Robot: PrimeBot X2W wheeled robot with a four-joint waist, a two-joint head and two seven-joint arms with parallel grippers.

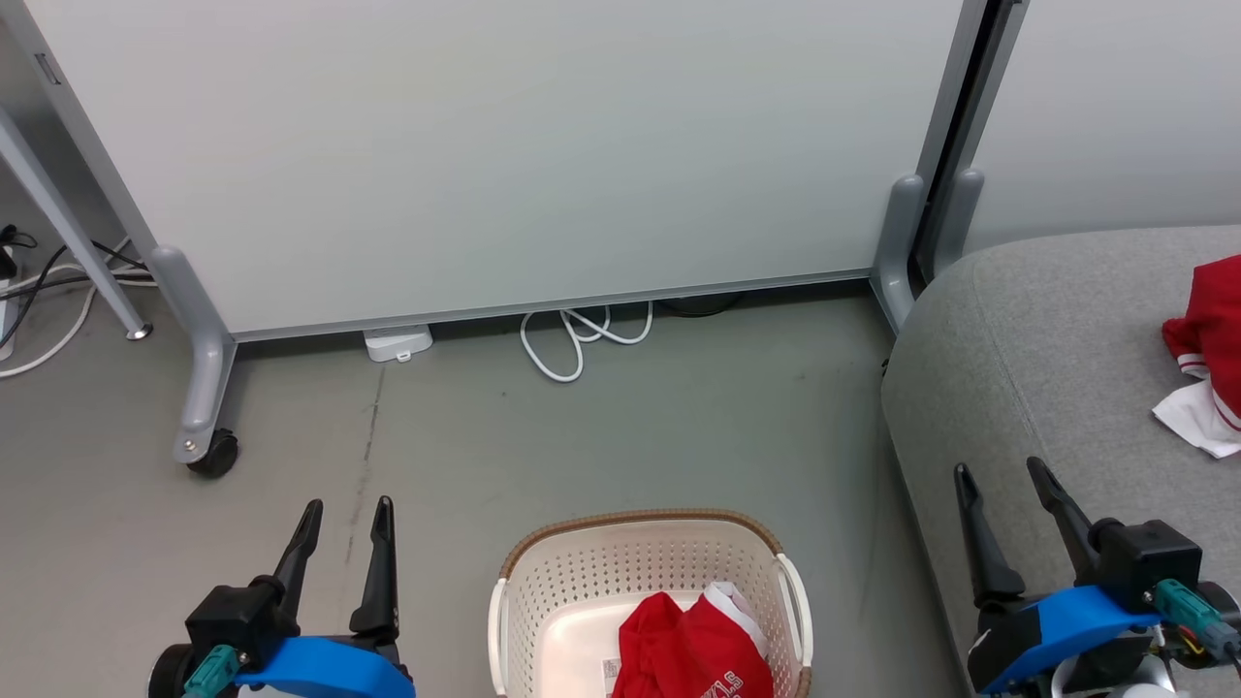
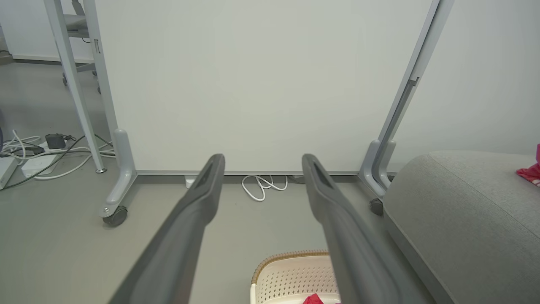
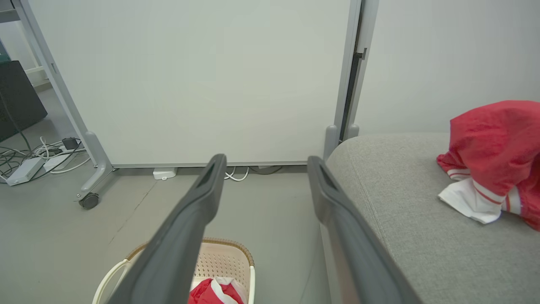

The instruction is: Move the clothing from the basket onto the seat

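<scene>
So, one bright red fabric garment with white trim (image 1: 1212, 320) lies crumpled on the large light grey upholstered sofa seat (image 1: 1028, 359). A second red garment with a white collar edge (image 1: 693, 645) sits bunched in the cream-white perforated plastic basket with the brown woven-look rim (image 1: 640, 517), towards its right side. The basket stands on the grey floor (image 1: 582, 436) between the two arms, just left of the seat.

The left gripper (image 1: 350, 504) and the right gripper (image 1: 999, 467) both have their dark fingers spread apart and hold nothing. The right one hangs over the seat's near corner.

The step in hand looks like fetching the garment left in the basket. To do it well, bring spread fingers down inside the rim, clear of the white side handle (image 1: 797, 601). Aim for the highest fold of the heap and pinch a thick bunch, not a single edge. Lift straight up until the trailing cloth clears the rim, so the light basket does not tip or drag. Then carry it right and lay it well onto the cushion, away from the rounded edge.

As for writing, white letters show on the basket garment at the head view's bottom edge. They are cut off and seem to end in "LS". A small pale tag beside them is too small to read.
</scene>
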